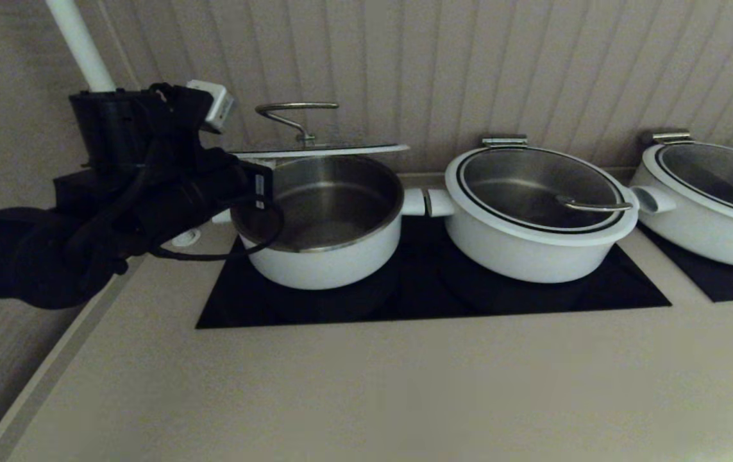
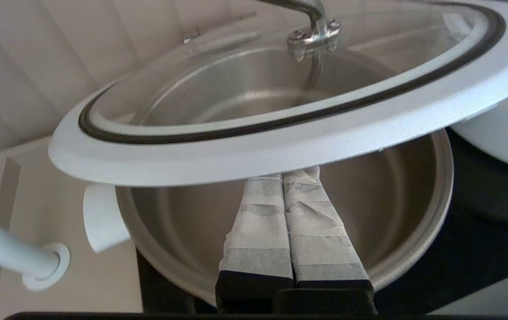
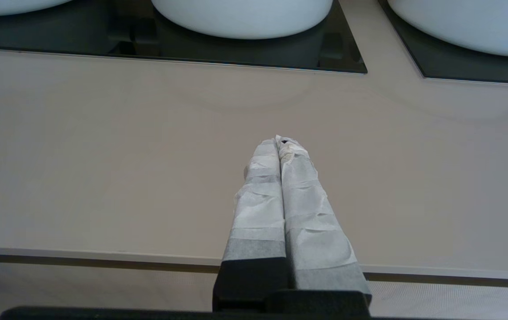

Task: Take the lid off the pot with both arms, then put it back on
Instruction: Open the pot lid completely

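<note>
White-rimmed glass lid [image 1: 321,149] is raised above the pot [image 1: 322,221], tilted with its front edge up, clear of the pot's rim, and set slightly toward the back wall. Bent steel loop handle [image 1: 294,117] stands on top of the lid.

Pot: steel lining exposed, nothing seen inside. It sits at the left end of a black cooktop panel [image 1: 430,289] set into the beige surface [image 1: 366,385].

Left hand [image 2: 283,178]: at the left edge of the pot. In the left wrist view, the two white-wrapped fingers [image 2: 262,222] are pressed together side by side, with their tips running under the lid's white rim, over the open pot. The tips are hidden by the rim, so whether anything is held between them cannot be told.

Right hand [image 3: 280,141]: out of the head view. In the right wrist view, the fingers are closed against each other with nothing between them, above bare surface near its front edge and well apart from the pots.

Second white pot [image 1: 536,212] stands just right of the task pot, lid on; their stub handles nearly meet. Third pot [image 1: 712,199] is at far right. White pipe [image 1: 81,45] rises at the left rear.
</note>
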Available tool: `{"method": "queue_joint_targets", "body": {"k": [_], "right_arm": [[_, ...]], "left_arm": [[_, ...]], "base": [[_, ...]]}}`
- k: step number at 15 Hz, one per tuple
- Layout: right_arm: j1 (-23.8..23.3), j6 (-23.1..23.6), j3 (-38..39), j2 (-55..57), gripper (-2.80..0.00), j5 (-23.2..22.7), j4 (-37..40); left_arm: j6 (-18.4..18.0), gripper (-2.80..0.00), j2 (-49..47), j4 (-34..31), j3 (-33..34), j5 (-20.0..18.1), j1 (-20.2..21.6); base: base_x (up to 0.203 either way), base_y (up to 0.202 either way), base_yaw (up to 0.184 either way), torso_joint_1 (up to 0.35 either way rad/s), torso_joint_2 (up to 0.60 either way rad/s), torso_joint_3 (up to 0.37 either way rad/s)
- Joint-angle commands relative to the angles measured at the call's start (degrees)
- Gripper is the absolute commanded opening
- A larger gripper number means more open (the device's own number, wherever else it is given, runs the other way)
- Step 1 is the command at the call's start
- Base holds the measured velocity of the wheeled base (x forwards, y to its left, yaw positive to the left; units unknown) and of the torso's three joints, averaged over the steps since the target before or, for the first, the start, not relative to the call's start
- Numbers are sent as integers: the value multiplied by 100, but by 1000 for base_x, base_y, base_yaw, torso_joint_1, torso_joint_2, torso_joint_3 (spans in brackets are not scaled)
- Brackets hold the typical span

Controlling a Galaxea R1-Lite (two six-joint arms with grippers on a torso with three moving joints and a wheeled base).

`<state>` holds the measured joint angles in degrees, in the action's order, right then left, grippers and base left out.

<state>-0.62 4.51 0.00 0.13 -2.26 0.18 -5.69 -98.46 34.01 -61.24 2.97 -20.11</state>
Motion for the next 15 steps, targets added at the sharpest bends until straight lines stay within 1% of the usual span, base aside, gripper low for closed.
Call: {"method": "queue_joint_targets", "body": {"k": [1, 7, 12, 13, 15], "right_arm": [[1, 6, 0, -10, -280, -3, -1], [1, 6, 0, -9, -280, -3, -1], [1, 6, 0, -5, -280, -3, -1], [1, 6, 0, -11, -280, -3, -1], [1, 6, 0, -5, -280, -3, -1]], "left_arm": [[-10, -280, -112, 18, -86, 1, -1], [-20, -280, -313, 18, -542, 1, 2], [1, -280, -340, 34, -692, 10, 7], [14, -280, -334, 106, -697, 10, 8], [-1, -280, -373, 527, -688, 23, 8]], "base": [[0, 0, 0, 0, 0, 0], [0, 0, 0, 0, 0, 0], [0, 0, 0, 0, 0, 0], [0, 0, 0, 0, 0, 0], [0, 0, 0, 0, 0, 0]]}}
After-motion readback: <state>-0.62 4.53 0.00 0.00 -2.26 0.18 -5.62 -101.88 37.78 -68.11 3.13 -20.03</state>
